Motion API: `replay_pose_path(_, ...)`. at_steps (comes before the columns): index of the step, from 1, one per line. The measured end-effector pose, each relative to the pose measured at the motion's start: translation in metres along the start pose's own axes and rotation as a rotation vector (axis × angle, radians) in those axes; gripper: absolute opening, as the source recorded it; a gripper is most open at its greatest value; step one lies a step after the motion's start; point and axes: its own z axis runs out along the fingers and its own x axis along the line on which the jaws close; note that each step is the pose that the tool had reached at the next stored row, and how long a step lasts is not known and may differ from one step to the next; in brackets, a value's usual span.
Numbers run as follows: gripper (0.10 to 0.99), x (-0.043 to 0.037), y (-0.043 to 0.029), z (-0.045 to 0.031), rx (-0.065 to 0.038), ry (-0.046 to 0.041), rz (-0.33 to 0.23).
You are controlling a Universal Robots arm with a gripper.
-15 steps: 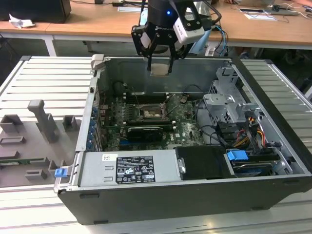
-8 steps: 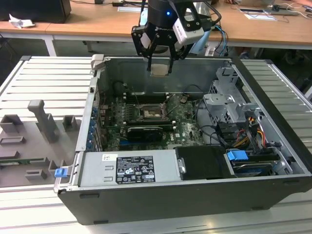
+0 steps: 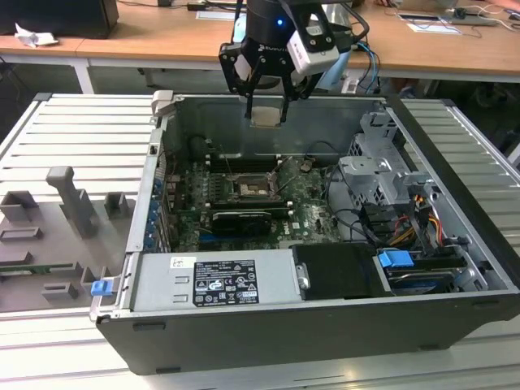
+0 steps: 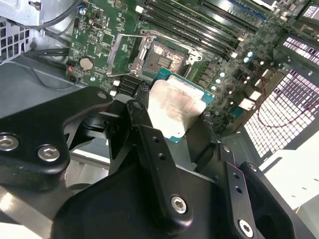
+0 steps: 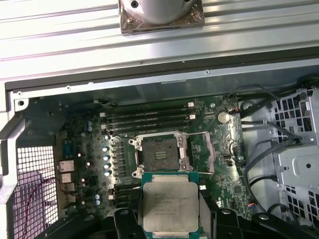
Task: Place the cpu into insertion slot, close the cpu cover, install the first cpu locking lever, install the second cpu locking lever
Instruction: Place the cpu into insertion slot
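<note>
My hand (image 3: 266, 106) is clamped on the cpu (image 3: 267, 119) by its edges, holding it in the air over the open computer case (image 3: 244, 341), near its far wall. Below, the insertion slot (image 5: 160, 153) lies bare on the motherboard (image 5: 227, 144) — the cpu cover (image 5: 202, 152) swung open beside it.

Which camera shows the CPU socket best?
The first wrist view: the insertion slot faces the camera squarely, uncovered. The second wrist view shows it at a slant beyond the cpu; the exterior view shows it distant, inside the case.
</note>
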Motion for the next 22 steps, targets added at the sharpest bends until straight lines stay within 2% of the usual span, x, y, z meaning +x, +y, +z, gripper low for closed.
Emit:
replay_pose_path(14, 0.537, 0.0, 0.0, 0.0005, -0.001, -0.0056, 0.062)
replay_pose_path(22, 0.537, 0.0, -0.0001, 0.0012, -0.003, -0.0119, 0.133)
